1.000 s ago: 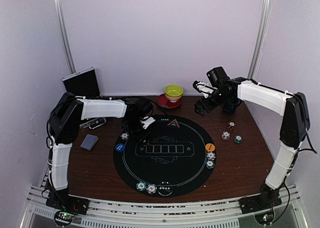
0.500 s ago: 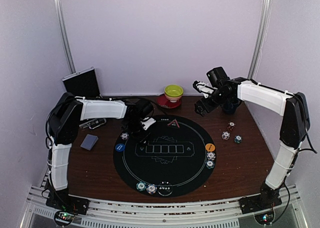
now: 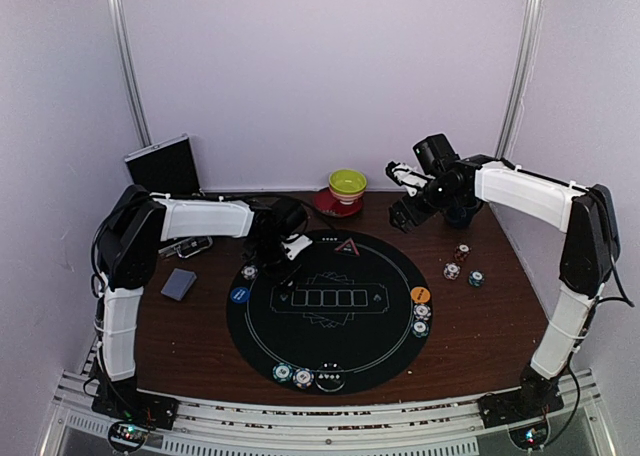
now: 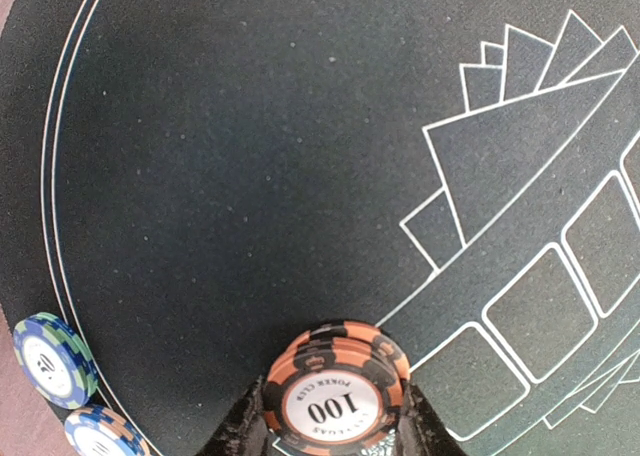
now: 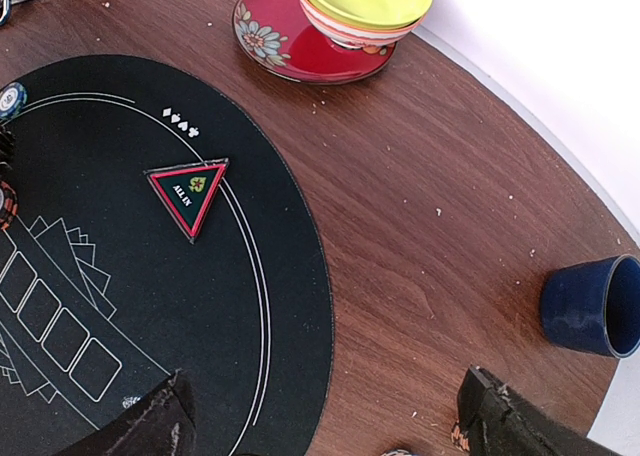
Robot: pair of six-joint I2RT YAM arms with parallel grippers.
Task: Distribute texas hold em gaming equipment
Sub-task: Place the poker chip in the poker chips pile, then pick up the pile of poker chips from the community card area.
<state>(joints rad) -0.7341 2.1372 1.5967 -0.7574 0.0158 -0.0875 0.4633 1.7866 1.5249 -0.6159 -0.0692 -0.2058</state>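
My left gripper (image 4: 335, 416) is shut on a small stack of orange-and-black poker chips (image 4: 335, 391) marked 100, low over the black round mat (image 4: 250, 156) near its far left edge; it also shows in the top view (image 3: 284, 258). Blue-green and blue-orange chips (image 4: 55, 361) lie at the mat's rim beside it. My right gripper (image 5: 325, 431) is open and empty, held high over the mat's far right edge (image 3: 405, 214). The grey-blue card deck (image 3: 179, 284) lies left of the mat. A blue button disc (image 3: 239, 295) and an orange button disc (image 3: 420, 294) sit on the mat's rim.
Chips sit at the mat's right rim (image 3: 421, 320) and near rim (image 3: 293, 376); three loose chips (image 3: 462, 269) lie on the wood at right. An "all in" triangle (image 5: 188, 195) lies at the mat's far edge. A yellow-green bowl on a red saucer (image 5: 365, 6), a blue mug (image 5: 595, 306) and a dark case (image 3: 163, 164) stand at the back.
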